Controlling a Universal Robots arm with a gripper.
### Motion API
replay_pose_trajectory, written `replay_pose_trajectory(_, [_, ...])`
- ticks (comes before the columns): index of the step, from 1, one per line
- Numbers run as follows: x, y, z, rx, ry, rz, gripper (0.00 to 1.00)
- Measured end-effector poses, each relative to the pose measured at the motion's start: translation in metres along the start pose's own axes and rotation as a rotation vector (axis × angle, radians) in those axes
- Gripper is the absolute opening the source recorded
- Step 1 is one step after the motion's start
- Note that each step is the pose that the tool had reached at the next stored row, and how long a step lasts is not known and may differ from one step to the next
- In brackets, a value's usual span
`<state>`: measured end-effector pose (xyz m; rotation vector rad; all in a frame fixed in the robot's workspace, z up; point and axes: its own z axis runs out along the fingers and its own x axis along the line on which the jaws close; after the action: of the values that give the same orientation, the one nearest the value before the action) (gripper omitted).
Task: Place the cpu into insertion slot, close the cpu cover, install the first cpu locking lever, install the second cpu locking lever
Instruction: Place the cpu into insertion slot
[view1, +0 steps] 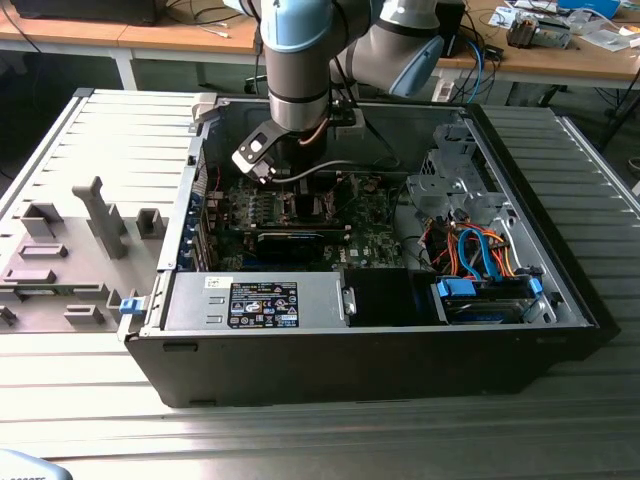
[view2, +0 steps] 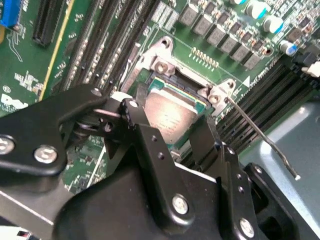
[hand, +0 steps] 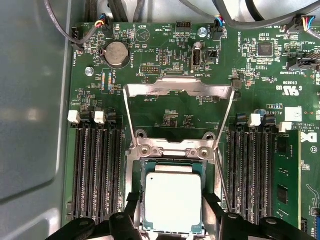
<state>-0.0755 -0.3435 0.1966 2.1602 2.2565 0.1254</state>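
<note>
- My gripper is open, one finger at each side of the cpu.
- The cpu lies flat in the slot on the motherboard.
- The cover stands raised, hinged at the slot's edge.

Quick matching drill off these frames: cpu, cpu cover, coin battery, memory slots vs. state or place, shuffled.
1. cpu
2. cpu cover
3. coin battery
4. memory slots

A. swung open
B. round, silver
C. seated in the insertion slot
D. long dark rows on both sides of the insertion slot

Pairs: 1-C, 2-A, 3-B, 4-D
</note>
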Motion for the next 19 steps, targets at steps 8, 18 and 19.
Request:
replay_pose_trajectory(8, [0.0002,0.0004,-0.0064,0.0003,-0.0007,0.0,0.6])
replay_pose_trajectory(18, [0.0004,0.0006,-0.0097,0.0006,-0.0047,0.0,0.6])
replay_pose_trajectory(19, [0.001,0.0011,-0.0099,0.0009,-0.0046,0.0,0.6])
